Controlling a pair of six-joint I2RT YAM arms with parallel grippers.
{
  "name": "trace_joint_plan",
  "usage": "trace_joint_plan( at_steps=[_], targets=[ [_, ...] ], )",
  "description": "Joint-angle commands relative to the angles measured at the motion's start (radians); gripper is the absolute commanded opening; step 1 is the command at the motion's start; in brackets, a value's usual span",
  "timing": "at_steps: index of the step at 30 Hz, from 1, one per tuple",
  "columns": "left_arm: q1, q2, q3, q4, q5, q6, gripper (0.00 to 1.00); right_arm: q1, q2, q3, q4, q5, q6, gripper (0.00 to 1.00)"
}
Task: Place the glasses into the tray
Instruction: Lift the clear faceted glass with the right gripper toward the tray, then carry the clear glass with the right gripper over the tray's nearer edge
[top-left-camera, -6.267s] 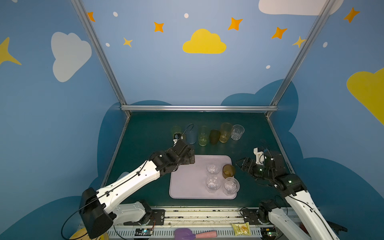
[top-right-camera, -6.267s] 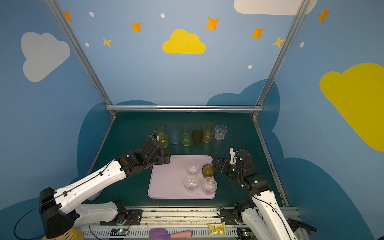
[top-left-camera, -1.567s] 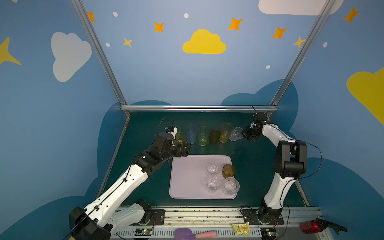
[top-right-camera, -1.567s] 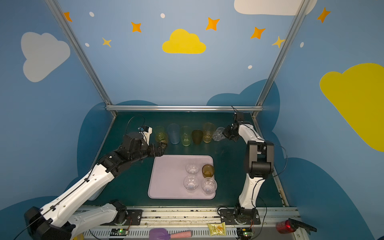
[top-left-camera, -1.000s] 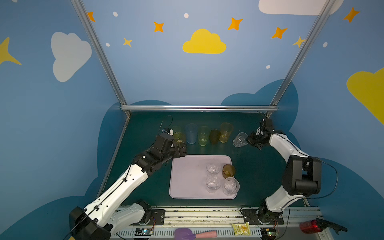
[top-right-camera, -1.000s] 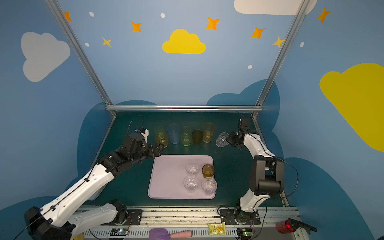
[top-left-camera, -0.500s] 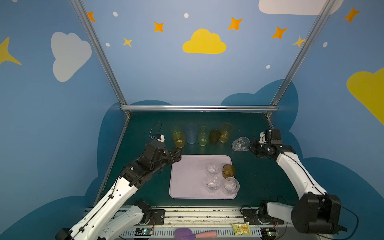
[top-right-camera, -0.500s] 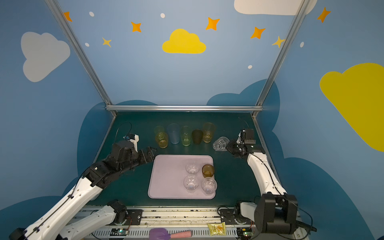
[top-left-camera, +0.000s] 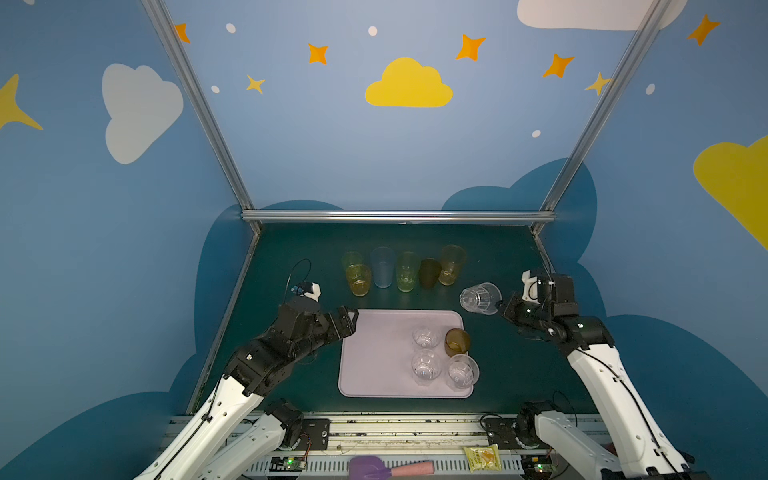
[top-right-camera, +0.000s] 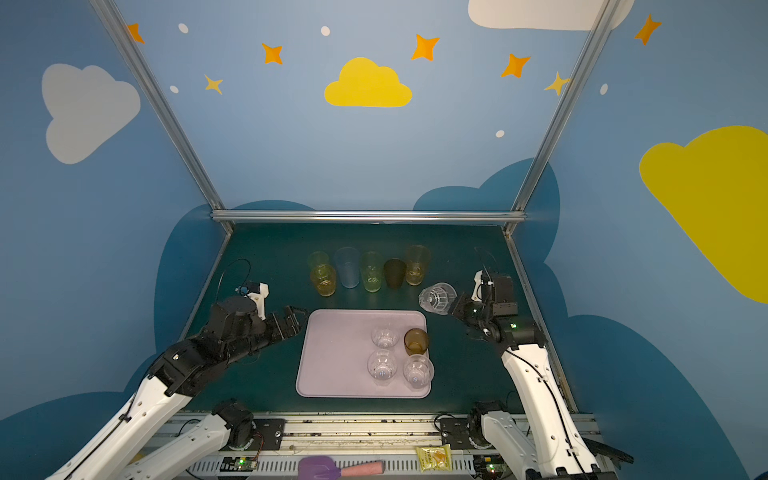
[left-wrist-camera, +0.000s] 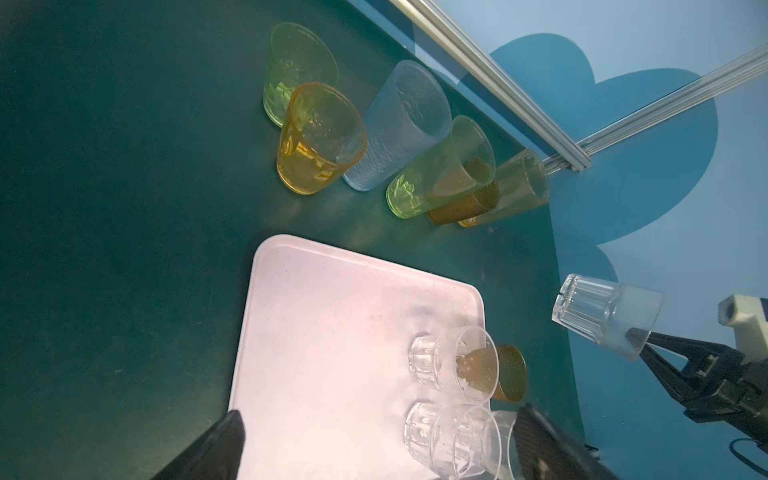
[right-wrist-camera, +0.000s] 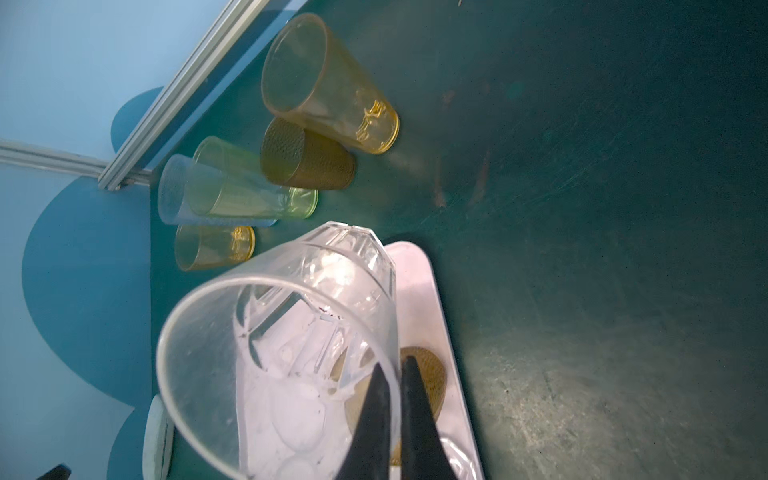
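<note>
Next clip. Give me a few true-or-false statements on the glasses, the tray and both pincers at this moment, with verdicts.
1. The right pincer grips a clear glass by its rim. True.
2. That clear glass stands upright in the tray. False: it hangs tilted in the air, just off the tray's far right corner.
3. The tray holds four glasses. True.
4. The left pincer is shut on an amber glass. False: it is open and empty, beside the tray's left edge.
5. Every glass in the tray is clear. False: one is a brown glass.
</note>
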Motion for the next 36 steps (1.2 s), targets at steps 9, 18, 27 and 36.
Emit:
trace_joint_plan(
  at_steps=[9, 18, 27, 36],
  targets=[
    [0.004, 0.065, 0.016, 0.010, 0.033, 0.035, 1.00, 0.278, 0.093, 0.264, -0.126, 0.063, -0.037, 0.00],
    [0.003, 0.111, 0.011, 0.010, -0.013, 0.066, 1.00, 0.562, 0.267, 0.394, -0.172, 0.160, -0.034, 0.00],
    [0.004, 0.118, 0.016, 0.024, -0.030, 0.085, 1.00, 0.722, 0.348, 0.417, -0.174, 0.228, 0.019, 0.00],
    [0.006, 0.135, 0.014, 0.033, -0.028, 0.087, 1.00, 0.821, 0.420, 0.415, -0.199, 0.244, 0.047, 0.00]
  ],
)
